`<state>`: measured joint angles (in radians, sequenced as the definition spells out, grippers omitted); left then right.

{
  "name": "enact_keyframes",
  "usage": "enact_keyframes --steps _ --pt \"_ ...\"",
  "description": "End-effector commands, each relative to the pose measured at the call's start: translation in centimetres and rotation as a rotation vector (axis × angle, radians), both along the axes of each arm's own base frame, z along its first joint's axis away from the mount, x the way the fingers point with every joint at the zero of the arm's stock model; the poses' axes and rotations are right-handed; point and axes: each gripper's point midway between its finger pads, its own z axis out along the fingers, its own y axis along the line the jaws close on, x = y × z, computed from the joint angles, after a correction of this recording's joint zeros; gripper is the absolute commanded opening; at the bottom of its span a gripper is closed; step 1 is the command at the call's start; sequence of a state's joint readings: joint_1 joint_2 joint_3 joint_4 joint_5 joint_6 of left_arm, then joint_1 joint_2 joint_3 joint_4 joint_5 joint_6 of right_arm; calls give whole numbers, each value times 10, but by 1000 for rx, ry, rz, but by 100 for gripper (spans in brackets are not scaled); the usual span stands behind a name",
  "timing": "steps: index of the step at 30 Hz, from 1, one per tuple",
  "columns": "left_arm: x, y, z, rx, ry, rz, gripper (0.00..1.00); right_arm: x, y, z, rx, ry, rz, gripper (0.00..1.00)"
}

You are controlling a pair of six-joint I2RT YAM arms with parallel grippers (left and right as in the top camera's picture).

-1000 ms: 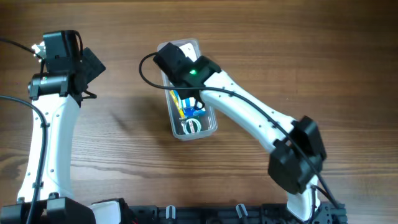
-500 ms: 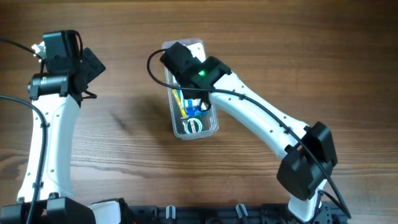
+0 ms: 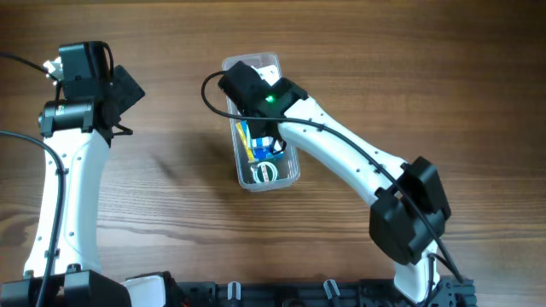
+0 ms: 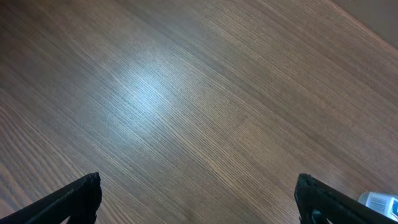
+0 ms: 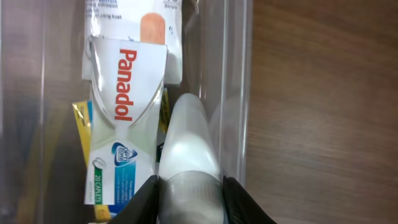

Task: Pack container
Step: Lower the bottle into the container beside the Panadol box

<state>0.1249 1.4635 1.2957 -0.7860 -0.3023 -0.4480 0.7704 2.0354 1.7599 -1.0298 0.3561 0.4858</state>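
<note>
Container first: one clear tub, lying near the middle of the tabletop, long side running away from the arm bases. Inside, seen from the right wrist: one white Panadol box, one further box with an orange oval just beyond it, one yellow packet peeking from under. Two arms, two claws. Right claw down over the tub's far half, clamped on one white tube lying between the Panadol box and the tub's clear side wall. Left claw well off to the left, fingers spread wide above bare wood. Tabletop of brown wood grain, with one pale patch of glare in the left wrist view. Beyond the wood, a plain grey area in the top right corner of that view.
</note>
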Motion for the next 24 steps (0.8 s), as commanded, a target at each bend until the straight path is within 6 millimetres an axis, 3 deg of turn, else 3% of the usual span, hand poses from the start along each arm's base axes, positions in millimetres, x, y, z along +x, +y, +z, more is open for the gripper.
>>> enact_keyframes --steps 1,8,19,20,22,24 --pt "1 3 9 9 -22 11 100 -3 -2 -15 -11 46 -15 4" --pt "1 3 9 9 -22 11 100 -14 9 -31 34 131 6 4" --pt "1 3 9 9 -22 11 100 -22 0 -34 57 200 -46 4" --pt "1 3 9 9 -22 11 100 -21 -1 -34 61 203 -54 5" --pt "1 3 9 9 -22 11 100 -17 -4 -34 69 199 -67 17" --pt "1 3 9 9 -22 11 100 -12 -7 -34 76 191 -77 19"
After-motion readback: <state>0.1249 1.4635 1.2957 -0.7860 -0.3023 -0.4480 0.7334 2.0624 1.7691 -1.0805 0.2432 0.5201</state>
